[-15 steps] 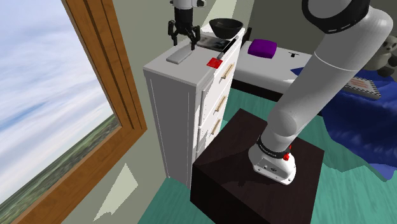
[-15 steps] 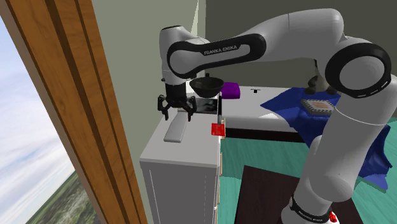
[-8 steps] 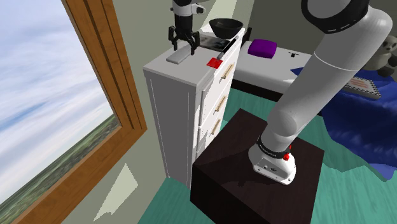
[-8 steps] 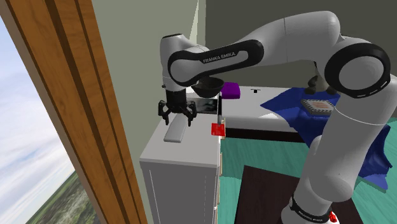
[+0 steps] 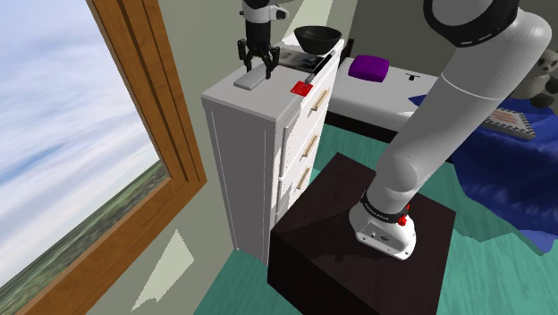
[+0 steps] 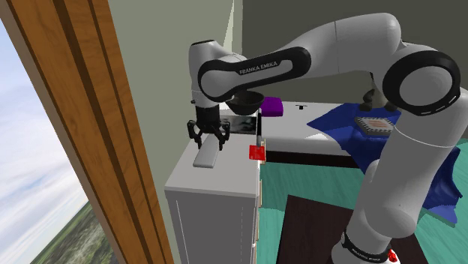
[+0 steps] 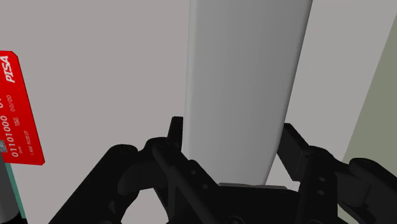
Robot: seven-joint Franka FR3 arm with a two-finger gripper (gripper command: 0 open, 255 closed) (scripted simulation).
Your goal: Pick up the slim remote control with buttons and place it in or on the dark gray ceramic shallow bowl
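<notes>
Both fingers of the black gripper [image 7: 232,130] clamp the long sides of the slim, plain pale-grey remote control [image 7: 245,76], which lies lengthwise near the window-side edge of the white chest of drawers [image 5: 228,97], the dark shallow bowl [image 5: 317,37] beyond at its far corner.

remote [image 7: 245,83]: plain grey, smooth, matt
bowl [image 5: 317,37]: dark, slight sheen
window frame [image 5: 147,98]: wood, visible grain
dresser top [image 5: 268,89]: smooth, matt
card [image 7: 19,108]: red, smooth
blanket [image 5: 501,170]: blue cloth
stand [image 5: 331,242]: dark, matt

remote [image 5: 251,79]: plain grey, flat on dresser [image 5: 234,97] | bowl [image 5: 317,38]: dark, upright
</notes>
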